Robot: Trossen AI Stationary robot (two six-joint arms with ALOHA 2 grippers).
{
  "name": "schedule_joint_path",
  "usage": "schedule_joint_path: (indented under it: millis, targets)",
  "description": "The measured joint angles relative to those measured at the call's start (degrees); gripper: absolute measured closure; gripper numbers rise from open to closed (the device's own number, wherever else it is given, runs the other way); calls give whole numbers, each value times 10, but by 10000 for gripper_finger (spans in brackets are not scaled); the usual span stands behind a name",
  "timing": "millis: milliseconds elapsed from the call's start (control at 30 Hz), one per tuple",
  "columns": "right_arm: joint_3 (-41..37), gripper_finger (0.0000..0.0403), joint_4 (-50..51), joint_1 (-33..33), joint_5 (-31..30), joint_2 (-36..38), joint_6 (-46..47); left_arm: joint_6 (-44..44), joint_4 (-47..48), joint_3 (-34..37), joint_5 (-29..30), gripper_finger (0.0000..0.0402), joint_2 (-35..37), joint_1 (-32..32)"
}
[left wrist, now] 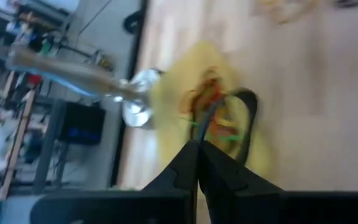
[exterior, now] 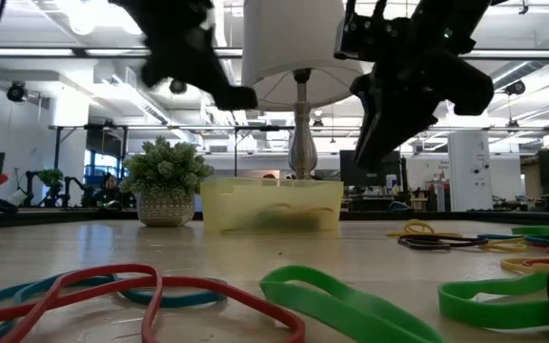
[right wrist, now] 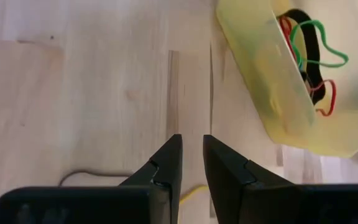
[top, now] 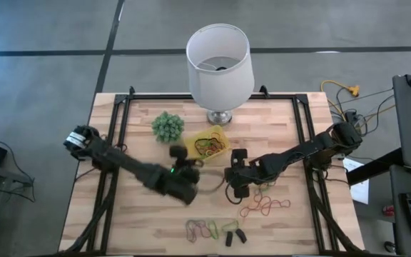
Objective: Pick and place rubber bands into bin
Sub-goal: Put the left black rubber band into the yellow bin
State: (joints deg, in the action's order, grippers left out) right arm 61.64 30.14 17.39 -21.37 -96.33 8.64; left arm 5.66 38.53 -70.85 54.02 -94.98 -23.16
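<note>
Seen from above, a pale wooden bench (top: 141,207) with a dark metal frame along its sides fills the middle of the picture, with grey floor around it. The left part of the bench is bare wood with open room.

The left arm reaches in from the left edge. Its left claw (top: 178,152) hangs just beside the bin's left rim, clenched, and a dark loop (left wrist: 244,118) hangs from its tips over the bin in the left wrist view; that view is blurred, so whether the loop is truly pinched cannot be told.

A fuzzy green plant (top: 168,126) stands near the back, just left of the bin (top: 223,133). The bin is a shallow yellow tray at the bench's middle rear, already holding several rubber bands (top: 207,146).

A white lamp (top: 219,63) stands right behind the bin; its shade hides part of the back edge.

The right claw (top: 237,168) hovers just right of the bin, its fingers narrowly parted and most likely pinching something thin.

Loose bands (top: 265,207) lie below the right arm, and more loose bands (top: 203,229) lie near the front edge beside two small dark pieces (top: 235,235).

Cables (top: 341,93) trail off the right side. No writing can be read anywhere.
</note>
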Motion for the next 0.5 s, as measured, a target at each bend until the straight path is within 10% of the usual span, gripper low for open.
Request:
schedule_joint_path:
  millis: [500]
  targets:
    - [-7, 344, 0, 0, -2, 1, 2, -91, -111, 3, -104, 402, -25, 181]
